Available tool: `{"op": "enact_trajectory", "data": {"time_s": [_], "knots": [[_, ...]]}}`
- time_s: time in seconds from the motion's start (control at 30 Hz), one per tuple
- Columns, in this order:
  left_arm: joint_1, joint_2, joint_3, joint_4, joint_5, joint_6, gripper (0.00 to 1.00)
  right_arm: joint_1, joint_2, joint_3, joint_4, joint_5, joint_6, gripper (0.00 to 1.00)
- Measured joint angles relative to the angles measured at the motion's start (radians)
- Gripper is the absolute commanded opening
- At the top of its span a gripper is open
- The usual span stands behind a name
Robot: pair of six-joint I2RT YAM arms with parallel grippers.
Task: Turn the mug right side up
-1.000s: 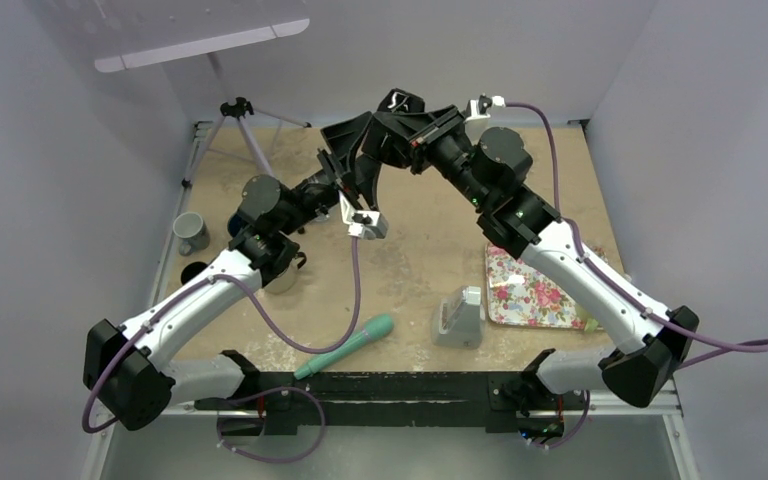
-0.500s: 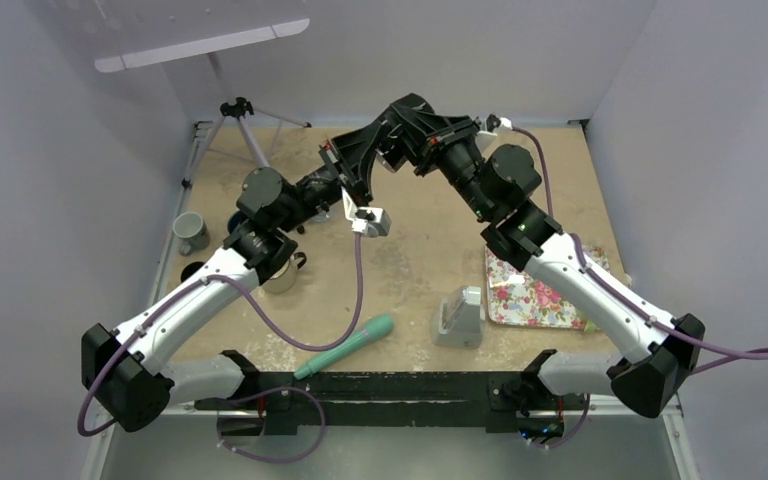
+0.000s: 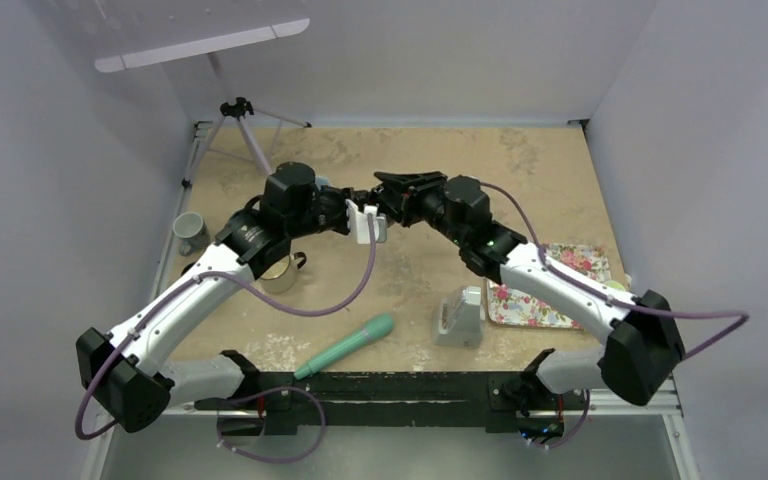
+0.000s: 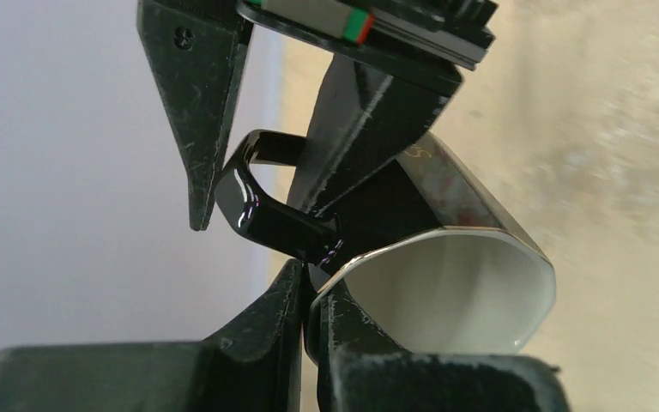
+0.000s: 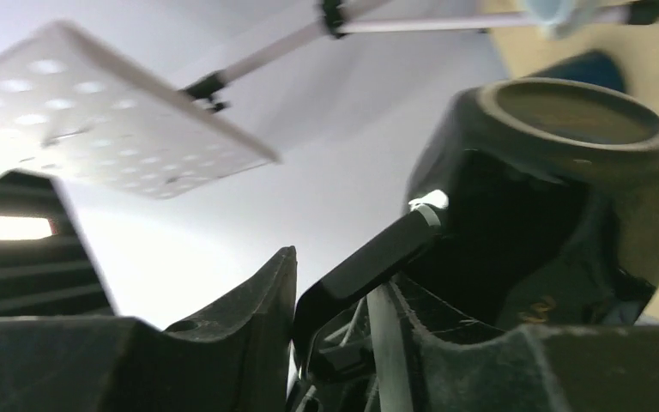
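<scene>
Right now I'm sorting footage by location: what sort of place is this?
Probably a robot lab test cell: a left arm and right arm bolted at a worn tabletop, plain walls boxing it in, a tripod in the far-left corner.

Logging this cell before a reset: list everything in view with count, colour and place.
black mug: one, black with white inside, mid-table between both grippers
grey mug: one, grey, left table edge
dark object: one, black, near the grey mug, unidentifiable
pale cup: one, cream, under the left arm
teal tool: one, teal, near edge
grey stand: one, grey, left of the tray
floral tray: one, pink-flowered, right side under the right arm
tripod: one, black head, pale legs, far left corner
left gripper: one, black, shut on the mug's rim
right gripper: one, black, fingers either side of the mug's handle
</scene>
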Motion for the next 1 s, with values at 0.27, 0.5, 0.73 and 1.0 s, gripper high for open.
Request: {"op": "enact_trajectory", "data": {"time_s": [0.27,0.5,0.73,1.0], "knots": [[0.015,0.128,-0.024,-0.264,-0.094,-0.265,0.00,-0.007,0.226,-0.038,-0.003,-0.175,-0.097,0.55],[0.021,0.151,-0.078,-0.311,-0.129,-0.304,0.00,-0.028,0.319,-0.038,-0.005,-0.291,-0.145,0.65],[0.042,0.243,-0.074,-0.356,-0.126,-0.353,0.00,-0.075,0.348,-0.038,-0.067,-0.317,-0.198,0.69],[0.146,0.416,0.105,-0.542,-0.130,-0.457,0.00,-0.138,0.337,0.110,-0.287,-0.187,-0.398,0.74]]}}
